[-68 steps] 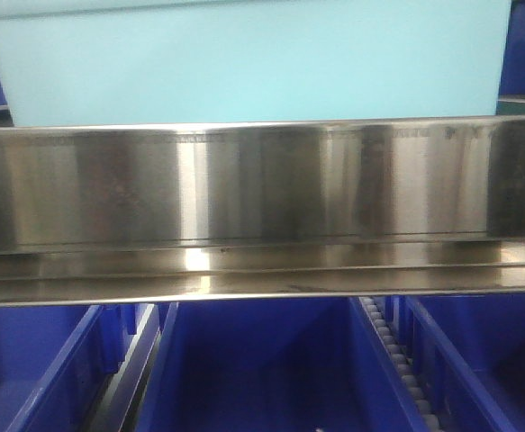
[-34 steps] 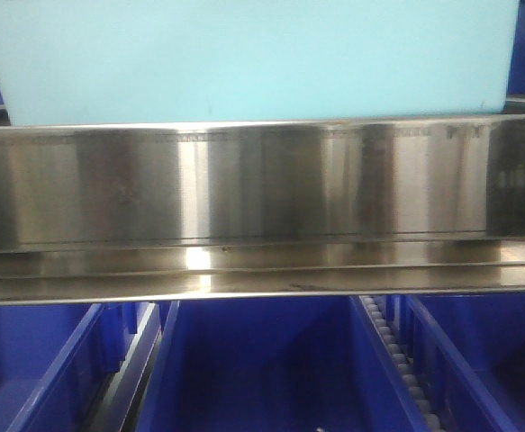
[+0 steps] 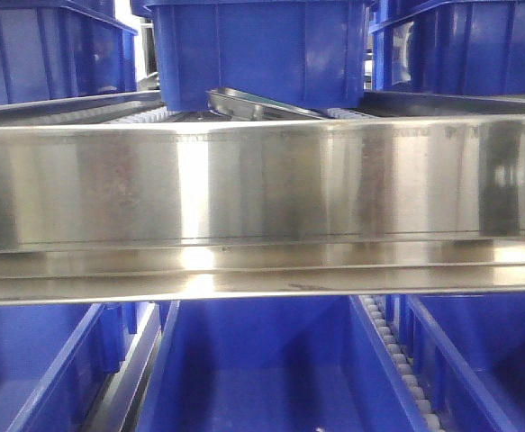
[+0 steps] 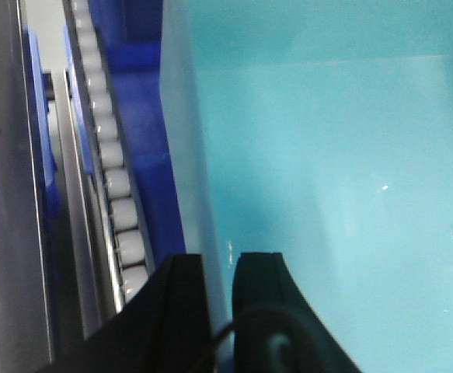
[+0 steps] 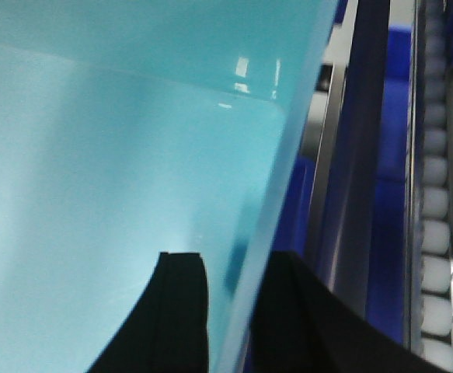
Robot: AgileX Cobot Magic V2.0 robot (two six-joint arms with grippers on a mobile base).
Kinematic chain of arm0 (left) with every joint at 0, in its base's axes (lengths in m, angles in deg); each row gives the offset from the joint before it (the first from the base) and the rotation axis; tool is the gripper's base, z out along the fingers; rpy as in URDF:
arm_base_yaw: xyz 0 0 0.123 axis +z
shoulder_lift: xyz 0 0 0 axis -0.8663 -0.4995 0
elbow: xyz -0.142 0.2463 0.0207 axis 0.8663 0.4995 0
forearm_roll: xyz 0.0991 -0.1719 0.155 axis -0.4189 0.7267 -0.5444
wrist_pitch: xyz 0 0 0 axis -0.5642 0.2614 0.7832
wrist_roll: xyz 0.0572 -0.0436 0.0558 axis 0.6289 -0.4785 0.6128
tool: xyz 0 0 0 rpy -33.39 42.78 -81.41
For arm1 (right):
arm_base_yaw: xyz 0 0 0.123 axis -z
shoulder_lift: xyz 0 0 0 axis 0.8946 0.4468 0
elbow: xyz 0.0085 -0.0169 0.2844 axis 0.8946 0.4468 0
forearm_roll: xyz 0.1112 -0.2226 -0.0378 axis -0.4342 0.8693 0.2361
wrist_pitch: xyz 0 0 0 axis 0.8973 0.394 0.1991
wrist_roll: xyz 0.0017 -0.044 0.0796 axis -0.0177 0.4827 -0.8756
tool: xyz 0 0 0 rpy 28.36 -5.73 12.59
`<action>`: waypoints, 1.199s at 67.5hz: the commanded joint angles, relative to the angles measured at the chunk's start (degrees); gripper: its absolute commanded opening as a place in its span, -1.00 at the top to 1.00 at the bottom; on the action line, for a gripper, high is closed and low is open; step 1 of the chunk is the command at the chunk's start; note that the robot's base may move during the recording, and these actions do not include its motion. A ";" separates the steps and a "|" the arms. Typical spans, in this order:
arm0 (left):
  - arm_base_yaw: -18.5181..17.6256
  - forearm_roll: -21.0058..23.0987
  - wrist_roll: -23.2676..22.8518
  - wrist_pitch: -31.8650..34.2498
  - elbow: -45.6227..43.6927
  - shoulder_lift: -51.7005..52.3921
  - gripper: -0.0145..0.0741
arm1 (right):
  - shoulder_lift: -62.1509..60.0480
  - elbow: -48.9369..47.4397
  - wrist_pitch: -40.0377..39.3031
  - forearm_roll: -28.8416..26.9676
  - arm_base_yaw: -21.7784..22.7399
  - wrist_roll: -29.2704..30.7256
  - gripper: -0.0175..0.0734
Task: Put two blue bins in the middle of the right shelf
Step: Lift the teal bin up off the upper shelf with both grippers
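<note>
Pale cyan plastic fills both wrist views: the bin [image 4: 335, 155] hangs between the arms. The left gripper [image 4: 218, 307] pinches one wall, one finger inside and one outside, and the right gripper [image 5: 238, 318] pinches the opposite wall the same way. The bin does not show in the front view, so its height against the steel rail [image 3: 262, 189] cannot be told. This looks like the carry step. The next move calls for both arms to bring the bin level to the right shelf and set it down in the middle. Dark crates [image 3: 262, 49] already stand just behind the rail, others [image 3: 262, 369] sit below it, and rollers [image 4: 109, 179] run close beside the bin.
</note>
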 commanded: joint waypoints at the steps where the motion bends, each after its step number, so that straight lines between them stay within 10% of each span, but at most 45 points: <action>1: 0.04 3.36 0.44 0.08 -2.02 2.47 0.92 | -0.40 -2.91 -0.05 2.40 0.46 -0.18 0.95; 81: 0.04 3.90 0.44 15.27 -2.23 2.81 0.92 | -0.54 -4.67 -1.24 2.11 0.46 -0.18 0.95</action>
